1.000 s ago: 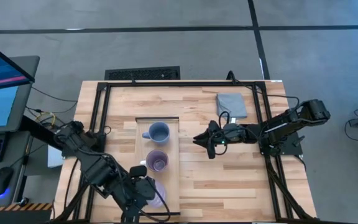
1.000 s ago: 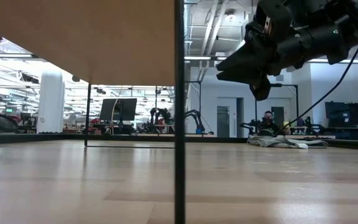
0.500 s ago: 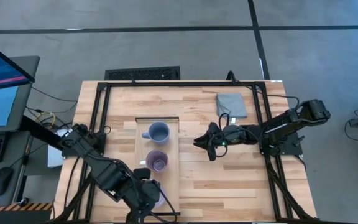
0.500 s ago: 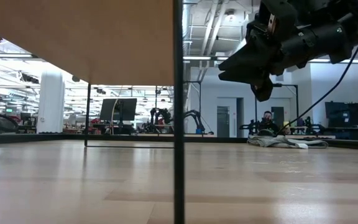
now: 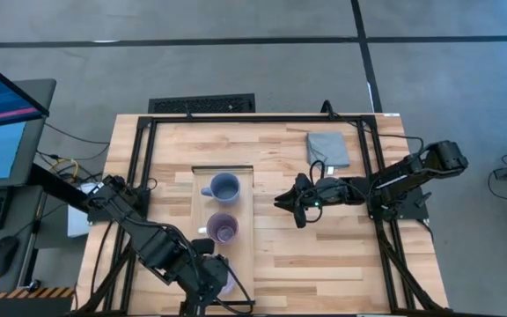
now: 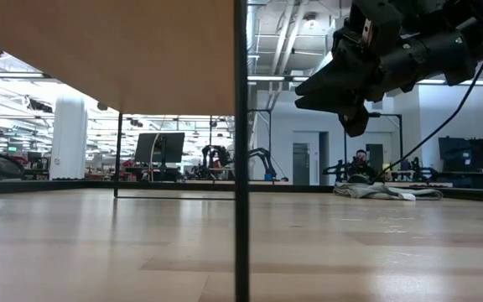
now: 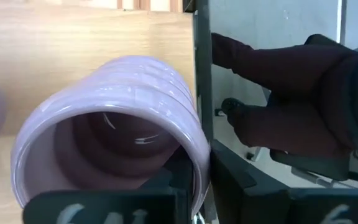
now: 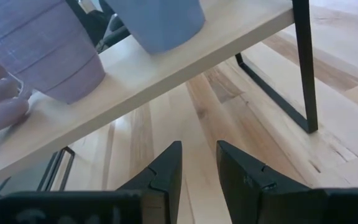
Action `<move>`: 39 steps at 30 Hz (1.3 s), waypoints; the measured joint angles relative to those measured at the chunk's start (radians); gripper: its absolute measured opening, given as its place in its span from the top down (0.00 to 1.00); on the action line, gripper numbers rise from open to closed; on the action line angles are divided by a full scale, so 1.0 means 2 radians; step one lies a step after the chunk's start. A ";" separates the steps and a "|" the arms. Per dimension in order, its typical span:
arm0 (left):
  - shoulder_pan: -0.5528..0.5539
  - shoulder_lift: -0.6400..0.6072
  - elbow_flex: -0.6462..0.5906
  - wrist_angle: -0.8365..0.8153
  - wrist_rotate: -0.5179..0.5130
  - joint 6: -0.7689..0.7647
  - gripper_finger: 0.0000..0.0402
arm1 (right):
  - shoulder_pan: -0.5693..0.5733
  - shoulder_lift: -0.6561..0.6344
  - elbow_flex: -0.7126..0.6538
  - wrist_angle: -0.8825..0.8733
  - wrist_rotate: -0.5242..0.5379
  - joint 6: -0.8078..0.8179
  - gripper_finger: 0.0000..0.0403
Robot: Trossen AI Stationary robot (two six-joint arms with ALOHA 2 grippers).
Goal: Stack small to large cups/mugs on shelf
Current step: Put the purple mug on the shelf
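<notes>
The pale wooden shelf (image 5: 238,216) stands mid-table on thin dark legs (image 6: 241,168). On it, a blue-grey mug (image 5: 224,187) sits at the far end and a purple mug (image 5: 223,228) in the middle. A ribbed lavender mug (image 7: 104,143) is at the near end, mostly hidden in the high view by my left gripper (image 5: 211,280), which is shut on it. My right gripper (image 5: 289,202) hangs open above the table to the right of the shelf, pointing toward it, with nothing between its fingers (image 8: 166,171). My left gripper has the lavender mug by its wall at the rim (image 7: 194,158), on the side nearest the shelf's dark edge. One finger is inside the mug and one outside. The fingers come steeply from above. Whether the mug's base rests on the shelf I cannot tell.
A grey folded cloth (image 5: 328,148) lies at the table's far right. Black frame rails (image 5: 143,176) run along the table's sides. Bare striped tabletop (image 5: 315,255) lies right of the shelf and under it (image 6: 141,243).
My left gripper has sunk a little and shifted slightly toward the table's right over the shelf's near end, covering more of the lavender mug, then stayed still.
</notes>
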 joint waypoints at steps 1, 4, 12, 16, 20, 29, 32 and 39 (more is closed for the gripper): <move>0.000 0.000 0.000 0.005 0.001 0.000 0.95 | 0.000 0.000 0.000 0.000 0.000 0.000 0.70; 0.000 0.001 0.000 0.013 0.005 0.000 0.94 | 0.000 0.000 0.000 0.000 0.000 0.000 0.70; 0.000 0.001 0.000 0.013 0.004 -0.005 0.89 | 0.000 0.000 0.000 0.000 0.000 0.000 0.70; 0.000 0.001 0.000 0.013 0.005 -0.007 0.90 | 0.000 0.000 0.000 -0.001 0.000 0.000 0.70; 0.000 0.001 0.000 0.013 0.005 -0.007 0.90 | 0.000 0.000 0.000 -0.001 0.000 0.000 0.70; 0.000 0.001 0.000 0.013 0.005 -0.008 0.89 | 0.000 0.000 0.000 -0.001 0.000 0.000 0.70; 0.000 0.001 0.000 0.013 0.005 0.010 0.89 | 0.000 0.000 0.000 -0.001 0.000 0.000 0.70; 0.001 0.001 0.000 0.013 0.006 0.002 0.89 | 0.000 0.000 0.000 -0.001 0.000 0.000 0.70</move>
